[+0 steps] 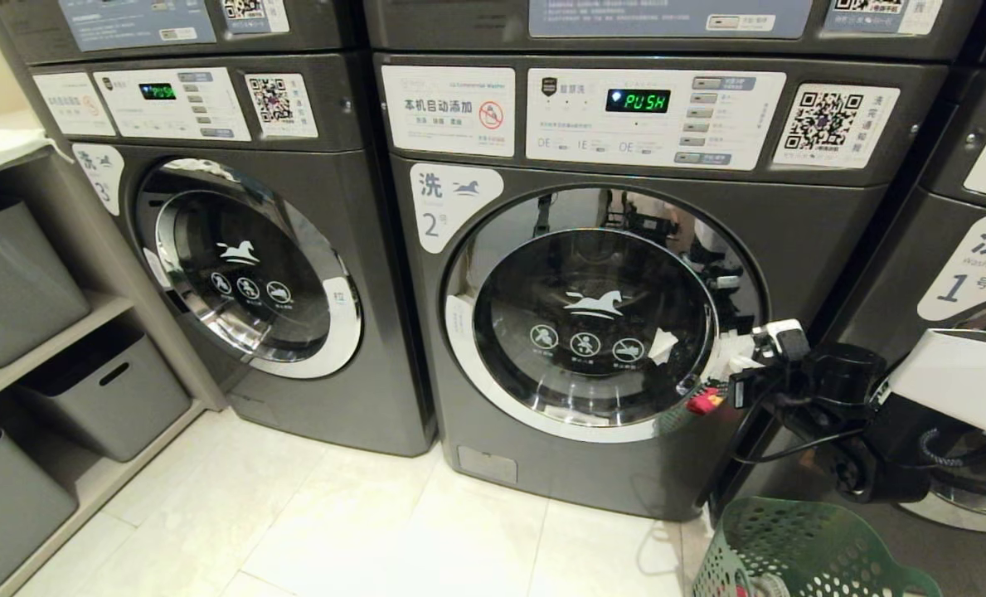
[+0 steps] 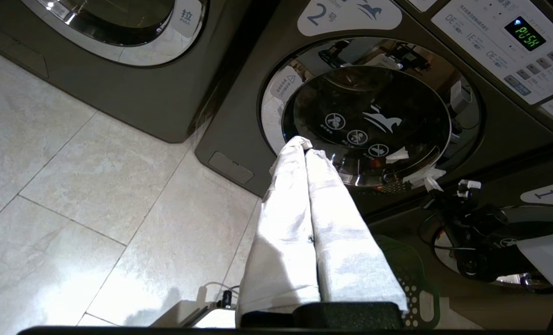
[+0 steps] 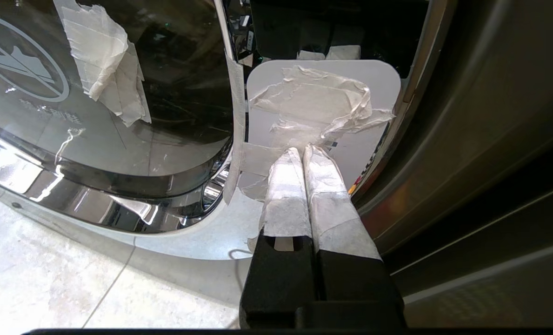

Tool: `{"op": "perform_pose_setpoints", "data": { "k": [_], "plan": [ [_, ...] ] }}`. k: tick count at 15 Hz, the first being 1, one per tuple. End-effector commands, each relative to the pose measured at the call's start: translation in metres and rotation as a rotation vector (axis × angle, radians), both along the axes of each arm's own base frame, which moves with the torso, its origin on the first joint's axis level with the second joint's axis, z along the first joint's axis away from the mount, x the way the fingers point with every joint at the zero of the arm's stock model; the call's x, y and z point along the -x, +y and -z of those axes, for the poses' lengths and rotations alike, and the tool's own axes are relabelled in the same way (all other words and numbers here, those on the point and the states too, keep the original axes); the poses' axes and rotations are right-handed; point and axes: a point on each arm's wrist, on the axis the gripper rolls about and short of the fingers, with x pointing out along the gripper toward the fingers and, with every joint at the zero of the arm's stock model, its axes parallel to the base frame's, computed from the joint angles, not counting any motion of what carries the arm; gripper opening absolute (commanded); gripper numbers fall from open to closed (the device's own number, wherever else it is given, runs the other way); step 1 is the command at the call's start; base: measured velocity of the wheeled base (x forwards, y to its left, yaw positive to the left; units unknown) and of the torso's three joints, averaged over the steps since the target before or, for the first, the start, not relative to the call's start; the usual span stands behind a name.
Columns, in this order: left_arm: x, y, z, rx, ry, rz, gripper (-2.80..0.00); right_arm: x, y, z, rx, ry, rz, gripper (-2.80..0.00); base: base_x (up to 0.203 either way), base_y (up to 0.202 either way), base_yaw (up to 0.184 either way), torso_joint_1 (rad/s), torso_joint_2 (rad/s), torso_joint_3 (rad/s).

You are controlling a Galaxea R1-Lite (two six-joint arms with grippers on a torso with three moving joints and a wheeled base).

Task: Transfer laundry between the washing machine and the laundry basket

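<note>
The washing machine [image 1: 592, 332], marked 2, stands in the middle with its round glass door [image 3: 95, 93] against its front. My right gripper [image 3: 303, 151] is shut with nothing in it. Its taped tips touch the white, tape-covered handle plate [image 3: 323, 107] at the door's right edge, where it also shows as the right gripper [image 1: 745, 363]. A small red reflection shows at the door's lower right rim. The green laundry basket [image 1: 791, 547] stands on the floor below the right arm. My left gripper [image 2: 304, 144] is shut and empty, held in the air in front of the machine.
Machine 3 [image 1: 244, 265] stands to the left and machine 1 [image 1: 973, 274] to the right. Grey bins [image 1: 103, 390] fill shelves at the far left. Pale tiled floor [image 1: 335, 522] stretches in front of the machines. Scraps of white tape [image 3: 99, 51] stick to the door glass.
</note>
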Motion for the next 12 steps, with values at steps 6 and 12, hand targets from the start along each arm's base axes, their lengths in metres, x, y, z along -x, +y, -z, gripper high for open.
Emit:
{"op": "perform_pose_setpoints", "data": {
  "k": [6, 12],
  "plan": [
    [-0.004, -0.002, 0.001, -0.006, 0.014, -0.004, -2.80, -0.007, 0.000, 0.013, -0.008, 0.000, -0.014, -2.80, 0.000, 0.000, 0.000, 0.000, 0.00, 0.000],
    [0.001, 0.001, -0.001, -0.002, 0.000, -0.010, -2.80, -0.016, -0.001, 0.017, -0.028, -0.017, -0.010, -2.80, 0.000, 0.000, 0.000, 0.000, 0.00, 0.000]
  ]
}}
